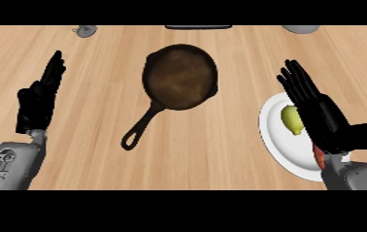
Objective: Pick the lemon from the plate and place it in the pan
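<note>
Right hand over plate, wooden counter

Colour record: pale tan wooden counter, fine streaked grain.
Round iron pan, black rim and handle, mottled rust-brown inside; oval yellow-green lemon; plain white round plate (red sliver on it); black left hand; black right hand.

left hand open, resting (fingers up) | right hand open, fingers straight
</note>
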Motion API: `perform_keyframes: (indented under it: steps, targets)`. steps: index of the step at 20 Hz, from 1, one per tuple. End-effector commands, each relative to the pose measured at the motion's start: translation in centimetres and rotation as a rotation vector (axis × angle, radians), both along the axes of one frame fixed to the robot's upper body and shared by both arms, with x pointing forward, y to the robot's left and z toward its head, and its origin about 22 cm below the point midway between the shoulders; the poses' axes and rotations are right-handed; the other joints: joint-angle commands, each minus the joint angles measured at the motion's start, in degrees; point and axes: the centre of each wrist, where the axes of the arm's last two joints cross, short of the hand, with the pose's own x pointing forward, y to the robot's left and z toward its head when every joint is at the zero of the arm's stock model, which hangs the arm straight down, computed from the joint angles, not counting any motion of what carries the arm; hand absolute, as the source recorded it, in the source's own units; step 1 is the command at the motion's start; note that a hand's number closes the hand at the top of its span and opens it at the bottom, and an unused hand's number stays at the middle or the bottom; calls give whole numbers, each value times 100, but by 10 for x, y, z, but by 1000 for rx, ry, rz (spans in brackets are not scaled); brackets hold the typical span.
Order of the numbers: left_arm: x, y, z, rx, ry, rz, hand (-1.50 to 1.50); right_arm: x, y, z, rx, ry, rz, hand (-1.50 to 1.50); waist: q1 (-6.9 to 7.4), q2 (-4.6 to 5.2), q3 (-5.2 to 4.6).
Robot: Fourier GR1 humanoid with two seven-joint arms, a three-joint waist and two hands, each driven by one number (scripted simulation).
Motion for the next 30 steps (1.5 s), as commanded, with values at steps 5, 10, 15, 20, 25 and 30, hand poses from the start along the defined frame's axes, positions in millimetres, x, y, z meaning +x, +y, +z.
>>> perform_keyframes:
  steps: [5,10,15,20,25,30]
  targets:
    - [-34,10,-35,13,150,23,0,-12,-63,9,296,-389,-525,-150,-172,153,-6]
    - [-51,-5,-56,-43,216,-8,0,-58,-91,-75,351,-63,-1127,-150,-315,188,-4]
    - [-85,-24,-62,-39,230,-65,0,-144,-128,-116,57,30,-1118,-150,12,187,-36]
    - [-83,-32,-43,-46,208,-49,0,-163,-134,-106,-188,67,-995,-150,47,194,-46]
    - [-72,-24,-34,-11,234,-62,0,-136,-147,-67,-290,114,-805,-150,41,208,-48]
    - [-70,-22,-35,-23,211,-74,0,-122,-139,-35,-365,155,-661,-150,36,212,-49]
